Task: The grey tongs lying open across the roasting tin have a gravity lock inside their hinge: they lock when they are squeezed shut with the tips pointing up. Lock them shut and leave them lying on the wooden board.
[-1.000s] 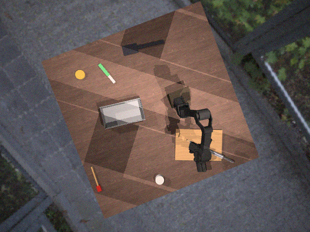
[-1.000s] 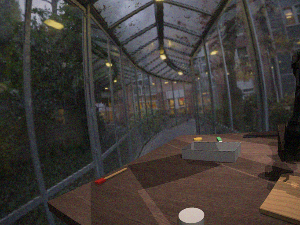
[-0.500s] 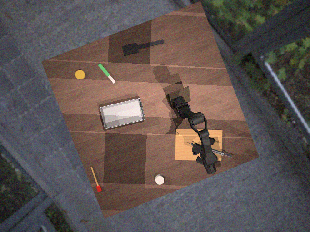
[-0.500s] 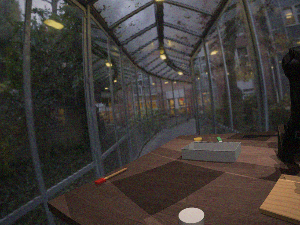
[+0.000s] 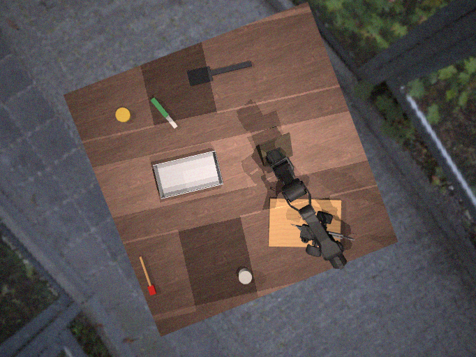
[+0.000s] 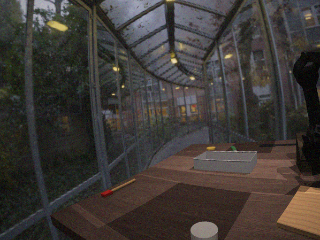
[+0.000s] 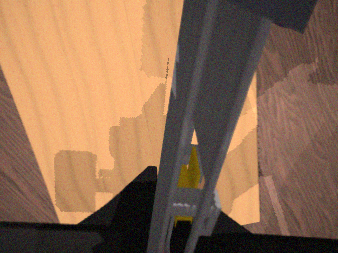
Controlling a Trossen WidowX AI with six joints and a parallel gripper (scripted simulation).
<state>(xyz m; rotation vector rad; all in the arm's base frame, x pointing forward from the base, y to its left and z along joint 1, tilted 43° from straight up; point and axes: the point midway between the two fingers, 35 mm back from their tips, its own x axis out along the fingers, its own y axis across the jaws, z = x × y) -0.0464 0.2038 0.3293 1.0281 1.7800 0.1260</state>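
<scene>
The grey tongs (image 5: 336, 235) (image 7: 220, 66) are held above the wooden board (image 5: 282, 235) (image 6: 301, 210) (image 7: 65, 66). Their two arms lie close together, with a narrow gap between them. A yellow part (image 7: 188, 176) shows in that gap in the wrist view. My gripper (image 7: 159, 175) is shut on the tongs; its black fingers stand on either side of them low in the wrist view. From above, the robot arm hides the middle of the tongs, and one end sticks out past the board's right edge. Whether they are locked or touch the board cannot be told. The roasting tin (image 5: 186, 176) (image 6: 224, 166) holds no tongs.
A white cylinder (image 5: 245, 276) (image 6: 204, 230) stands left of the board, near the table edge. A red-headed brush (image 5: 151, 290) (image 6: 107, 193), a green-and-white stick (image 5: 159, 107), a yellow disc (image 5: 122, 114) and a black spatula (image 5: 199, 75) lie farther off.
</scene>
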